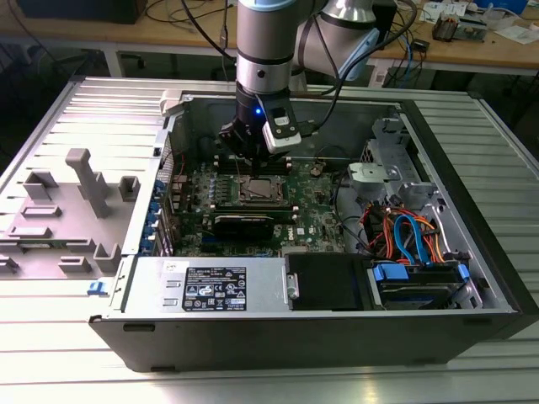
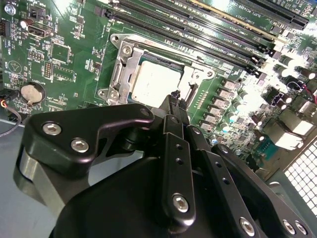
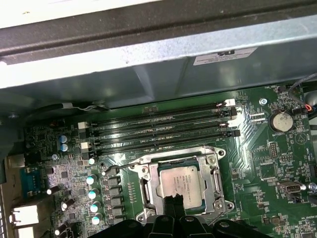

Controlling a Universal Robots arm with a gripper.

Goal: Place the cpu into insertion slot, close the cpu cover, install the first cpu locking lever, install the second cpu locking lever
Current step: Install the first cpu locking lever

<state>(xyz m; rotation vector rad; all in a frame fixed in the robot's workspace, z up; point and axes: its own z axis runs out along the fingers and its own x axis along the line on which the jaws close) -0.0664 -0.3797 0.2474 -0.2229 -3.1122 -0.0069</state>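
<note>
First wrist view: black gripper (image 3: 173, 201), fingers (image 3: 170, 203) pressed together, empty, over one edge of the small silvery-tan square cpu (image 3: 181, 178) seated in its insertion slot (image 3: 147, 187); thin silvery cpu cover (image 3: 214, 171) looks closed; lever-locking seemingly in hand, needing steady pressure.

The cpu (image 3: 182, 179) and the cpu cover (image 3: 214, 174) in the socket
We see the silvery-tan square chip lying flat just at the fingertips (image 3: 173, 200); the thin silvery frame lies around it, its window showing the chip.
</note>
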